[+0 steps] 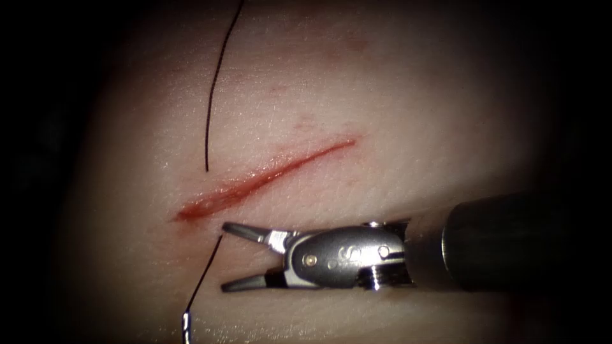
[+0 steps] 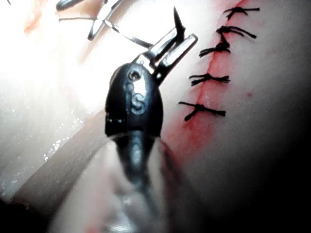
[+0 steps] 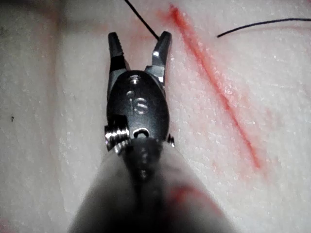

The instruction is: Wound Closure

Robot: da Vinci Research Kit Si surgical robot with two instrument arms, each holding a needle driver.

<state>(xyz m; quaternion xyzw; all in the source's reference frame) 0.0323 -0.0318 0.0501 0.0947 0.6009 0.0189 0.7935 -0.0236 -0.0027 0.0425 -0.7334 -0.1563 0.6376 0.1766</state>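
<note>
Right up close, we pick up a bright sliver of the needle [image 1: 186, 323] at the near edge of the endoscope view, out of the tissue [image 1: 395, 95], on the left of the cut's near end. From the left wrist view we see the left tool [image 2: 182, 39] with its jaws pressed together on a thin piece of metal that we take for the needle; where along the curve, we cannot say. The thread [image 1: 204, 275] climbs from the needle to the skin and goes in just below the cut's left end. Beside it sits the right tool [image 1: 224, 257], lying in from the right with its jaws spread wide, holding nothing, the upper jaw tip almost at the spot where the thread enters. The right wrist view shows that same gape [image 3: 140, 41], thread running past one jaw. Next comes the cut [image 1: 261, 178], a red slanting line, unstitched, with red fluid [image 1: 204, 205] along its left end. Beyond it, a second strand [image 1: 213, 95] leaves the skin on the cut's left and runs off the far edge. Farther still, in the left wrist view, we spot a row of stitches [image 2: 209, 77] along another red line.
</note>
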